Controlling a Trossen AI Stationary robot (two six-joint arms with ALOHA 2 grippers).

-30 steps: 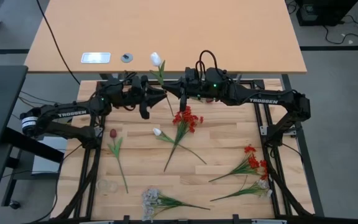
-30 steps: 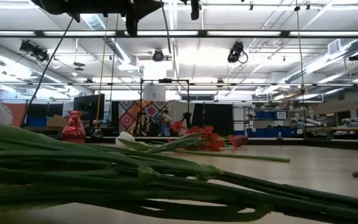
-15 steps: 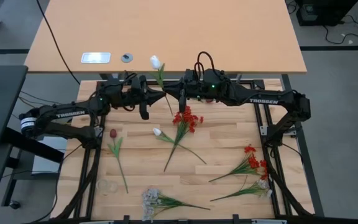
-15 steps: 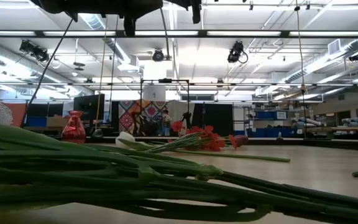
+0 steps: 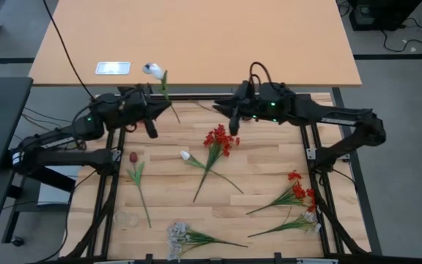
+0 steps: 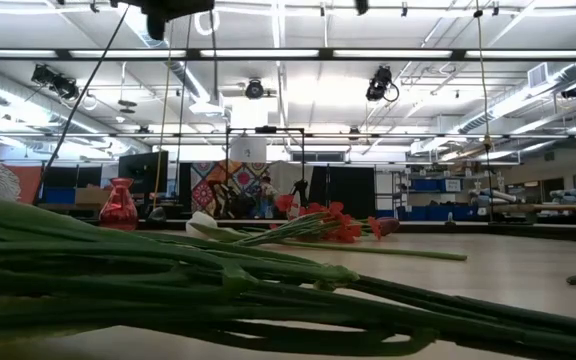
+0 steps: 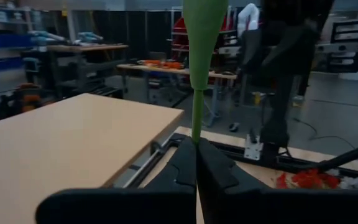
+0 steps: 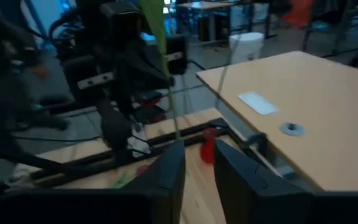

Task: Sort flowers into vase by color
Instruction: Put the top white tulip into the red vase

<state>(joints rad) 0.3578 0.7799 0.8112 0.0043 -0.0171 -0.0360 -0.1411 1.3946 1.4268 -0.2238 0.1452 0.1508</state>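
My left gripper [image 5: 160, 110] is shut on a white tulip [image 5: 151, 70] with a green stalk, held up over the table's far left part. In the left wrist view the stalk [image 7: 196, 112] rises from between my fingers. My right gripper [image 5: 229, 117] hangs open over the far middle, apart from the flower; its fingers [image 8: 166, 180] show a gap. On the table lie a red blossom cluster [image 5: 220, 139], a small white bud [image 5: 185, 155], a maroon tulip [image 5: 132, 158], more red blossoms [image 5: 299, 192] and a whitish bunch [image 5: 178, 236]. My left gripper pinches the white tulip's green stalk [image 7: 195, 138] between its two fingers, below a broad leaf [image 7: 204, 31]. The fingers come in level from the table's left and lie across the stalk. The flower is lifted clear and stands roughly upright, bloom on top.
A tan desk [image 5: 196, 37] lies beyond the far edge, with a white card [image 5: 113, 68] and a small round thing [image 5: 149, 67] on it. A leafy stem [image 5: 284, 224] lies near the right front corner. In the low view green stalks [image 6: 218, 290] fill the foreground.
My left gripper has moved toward the table's left edge, carrying the white tulip with it, still upright. My right gripper, which stood at the stalk opposite the left one, has drawn back toward the right and now stands apart from the flower.
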